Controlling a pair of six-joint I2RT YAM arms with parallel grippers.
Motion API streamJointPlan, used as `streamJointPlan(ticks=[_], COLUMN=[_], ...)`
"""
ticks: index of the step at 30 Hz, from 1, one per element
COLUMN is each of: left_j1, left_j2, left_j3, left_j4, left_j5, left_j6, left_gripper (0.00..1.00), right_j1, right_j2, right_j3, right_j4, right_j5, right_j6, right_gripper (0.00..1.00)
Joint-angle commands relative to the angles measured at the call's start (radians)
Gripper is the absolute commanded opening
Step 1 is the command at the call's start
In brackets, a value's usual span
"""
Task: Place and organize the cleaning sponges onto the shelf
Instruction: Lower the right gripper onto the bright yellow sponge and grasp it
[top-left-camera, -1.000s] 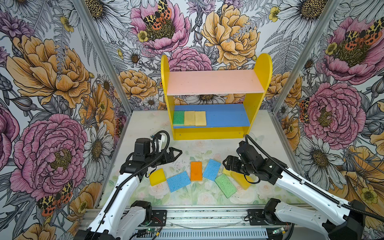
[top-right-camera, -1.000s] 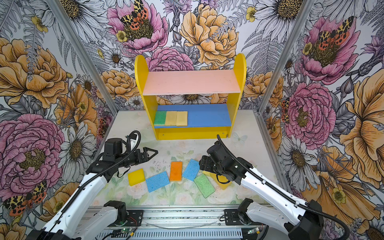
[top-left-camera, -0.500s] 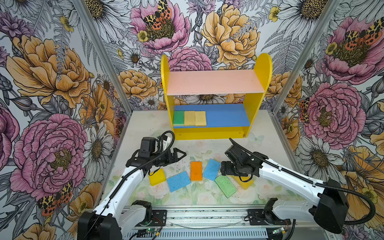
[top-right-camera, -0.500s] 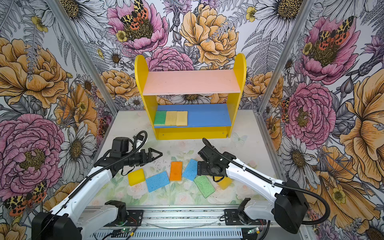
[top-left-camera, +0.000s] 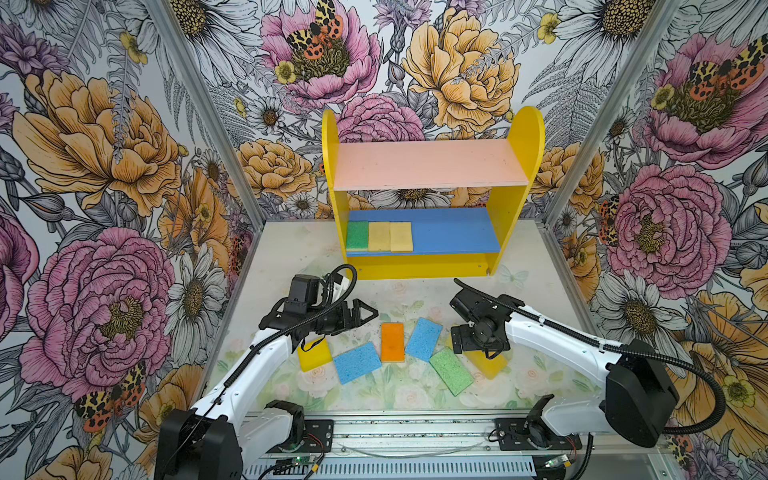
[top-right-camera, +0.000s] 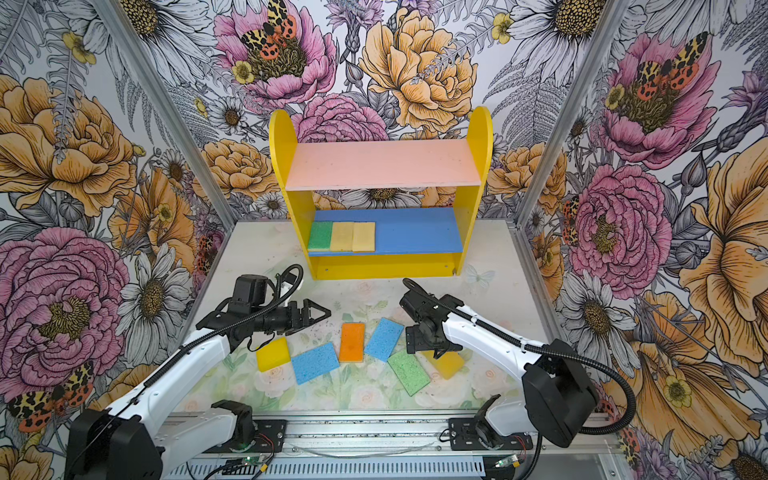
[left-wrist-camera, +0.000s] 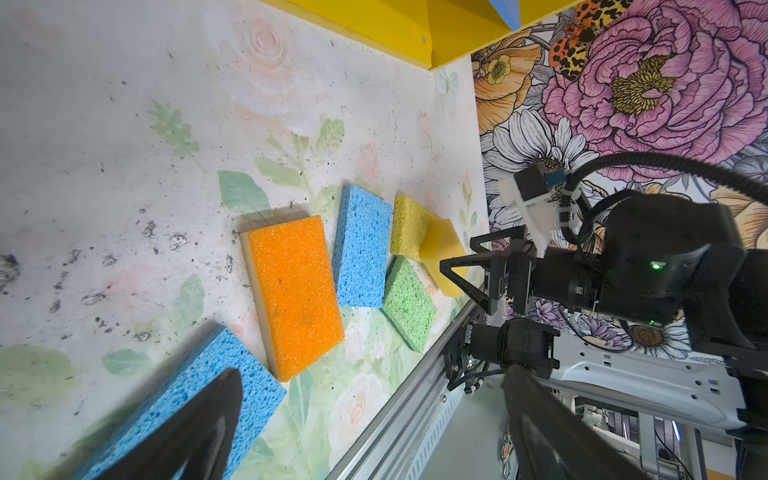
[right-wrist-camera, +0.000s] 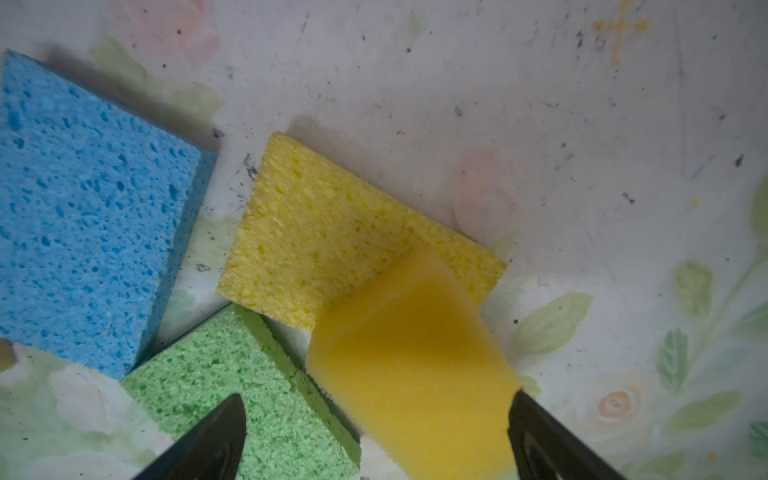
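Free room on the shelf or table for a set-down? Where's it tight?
Free: the whole pink upper board; the blue lower board right of its three sponges; the table strip between the shelf base and the loose sponges. Crowded: that front row, where sponges overlap at its right end.

Shelf (top-left-camera: 432, 164) stands upright. Lower board (top-left-camera: 453, 232) holds a green sponge (top-left-camera: 357, 235) and two tan sponges (top-left-camera: 379, 236), side by side. In front, loose sponges (top-left-camera: 392, 341) lie flat; a yellow sponge (right-wrist-camera: 411, 365) overlaps a pale-yellow sponge (right-wrist-camera: 332, 232).
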Motion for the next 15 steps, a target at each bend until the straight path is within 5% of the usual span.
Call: streamJointPlan(ticks=[1,15], left_j1=[0.000,0.014], left_j2=[-0.028,-0.026], left_j3=[0.005,0.003], left_j4=[-0.005,-0.005], left_j5=[-0.031,-0.039], left_j6=[0.016,0.014], left_gripper=[0.99,0.99], right_j1=[-0.029,-0.101], right_j2=[0.022,0.142], right_j3=[0.044,0.077], right_j4=[-0.015,-0.016], right_j5=[0.003,-0.075], right_j6=[-0.065,-0.246], right_gripper=[0.99,0.97])
